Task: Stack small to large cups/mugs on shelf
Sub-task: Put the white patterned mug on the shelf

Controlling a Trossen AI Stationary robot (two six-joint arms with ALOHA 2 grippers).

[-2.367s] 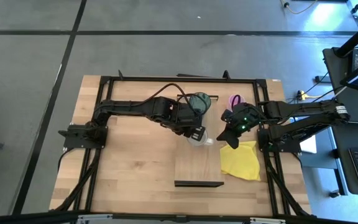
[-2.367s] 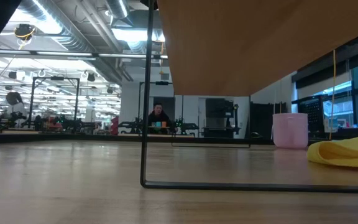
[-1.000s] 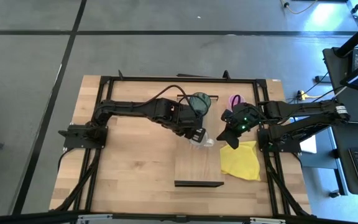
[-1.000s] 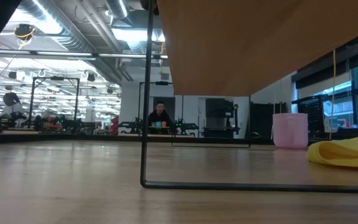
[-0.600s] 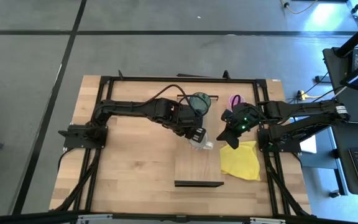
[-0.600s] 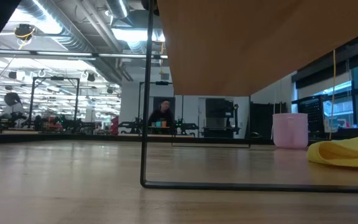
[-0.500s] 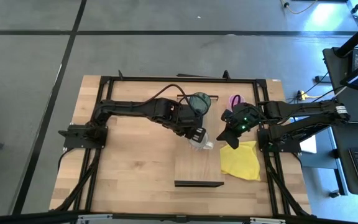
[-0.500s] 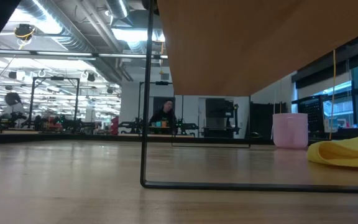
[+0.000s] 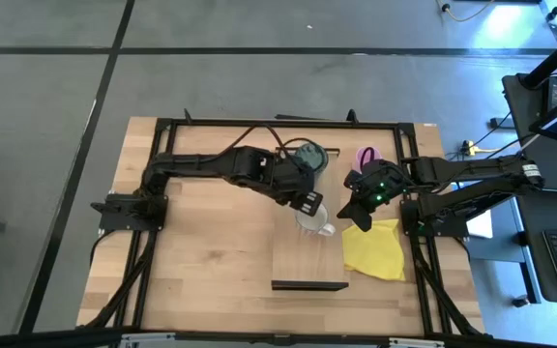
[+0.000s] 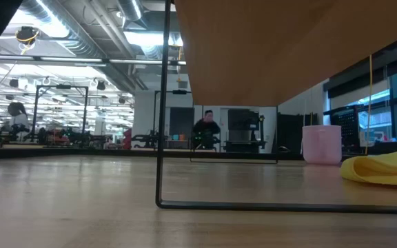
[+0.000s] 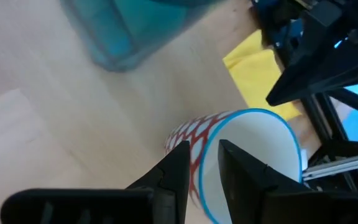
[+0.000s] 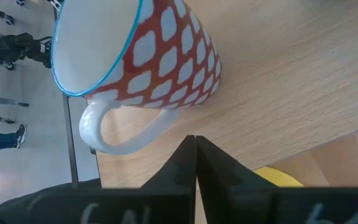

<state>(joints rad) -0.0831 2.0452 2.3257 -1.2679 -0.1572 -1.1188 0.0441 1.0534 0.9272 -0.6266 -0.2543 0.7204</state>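
Note:
A white mug with a red lattice pattern and a blue rim [image 9: 315, 221] is at the middle of the long light-wood shelf [image 9: 307, 266]. My left gripper [image 9: 307, 205] is part open around its rim; it also shows in the left wrist view [image 11: 207, 171]. The teal tumbler [image 9: 309, 155] stands on the shelf's far end. The pink mug [image 9: 366, 157] stands on the table to the right of the shelf and also shows in the low view [image 10: 321, 145]. My right gripper [image 12: 195, 155] is shut and empty, just right of the white mug's handle [image 12: 120, 134]. My left gripper is parted around the white mug's rim [image 11: 209, 149], one finger inside the mug and one outside by the patterned wall. The fingers slant down from the table's far left. The mug is about upright; whether its base is on the shelf or just above it, I cannot tell.
A yellow cloth [image 9: 375, 247] lies on the table right of the shelf, under my right gripper. In the low view the shelf's dark wire leg [image 10: 163, 103] stands on the table. A person [image 10: 205, 129] is in the room far behind.
My left gripper has shifted a little toward the far edge, still part open around the rim of the white mug, which now shows slightly farther right on the shelf. The person in the room behind has walked to the right.

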